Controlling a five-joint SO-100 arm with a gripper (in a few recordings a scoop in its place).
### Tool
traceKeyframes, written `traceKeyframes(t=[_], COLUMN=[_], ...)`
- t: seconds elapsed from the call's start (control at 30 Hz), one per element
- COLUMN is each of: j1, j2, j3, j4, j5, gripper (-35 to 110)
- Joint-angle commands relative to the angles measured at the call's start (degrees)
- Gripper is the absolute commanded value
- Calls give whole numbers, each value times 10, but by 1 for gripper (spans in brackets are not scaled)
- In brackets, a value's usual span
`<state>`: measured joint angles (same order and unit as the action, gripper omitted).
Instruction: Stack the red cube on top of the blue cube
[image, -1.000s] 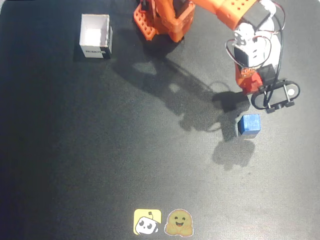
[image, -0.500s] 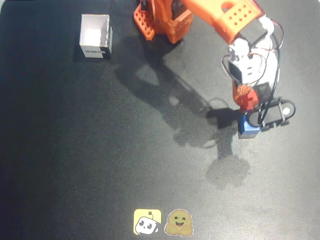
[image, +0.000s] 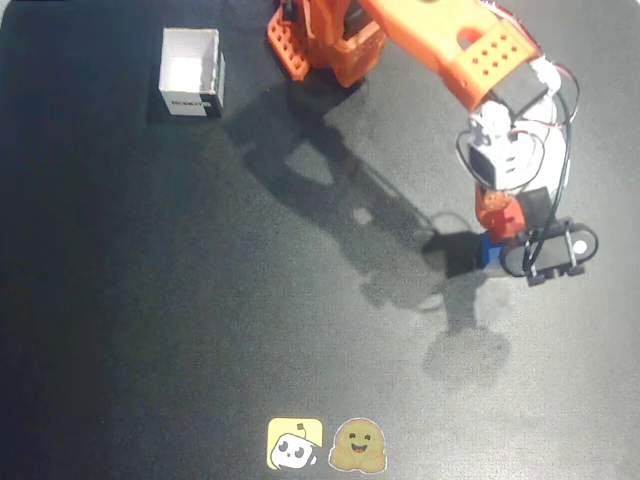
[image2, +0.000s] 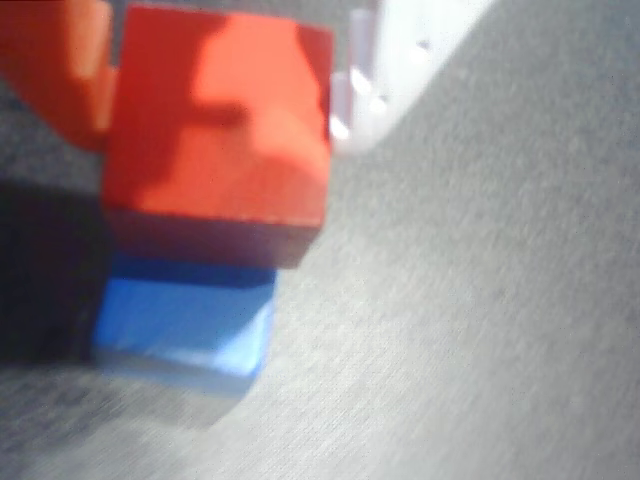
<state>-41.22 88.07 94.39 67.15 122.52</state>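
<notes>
My gripper (image: 520, 245): over the right side of the table in the overhead view; my fingers are parted a little.
Small matte red cube (image2: 215, 130): close under my wrist camera, partly over the blue one, whether my fingers grip it is unclear.
Small matte blue cube (image2: 185, 325): partly beneath the red cube, resting on the dark table (image: 200, 330).
White open box (image: 190, 70): far left at the back, well apart, nothing visible inside.
Two stickers (image: 325, 445): near front edge.

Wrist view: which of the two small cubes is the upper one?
The matte red cube is uppermost; the matte blue cube lies partly beneath it on the dark table, its face showing below the red one's shadowed underside.
</notes>
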Motion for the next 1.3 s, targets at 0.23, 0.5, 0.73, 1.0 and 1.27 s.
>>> traceKeyframes(t=[0.23, 0.5, 0.73, 1.0, 1.27], j1=[10, 18, 23, 25, 25], j2=[-17, -33, -48, -49, -47], j3=[-47, -51, -51, -50, -51], j4=[-9, -21, -32, -36, -41], j5=[2, -3, -8, 0, 7], gripper=[0, 0, 0, 2, 12])
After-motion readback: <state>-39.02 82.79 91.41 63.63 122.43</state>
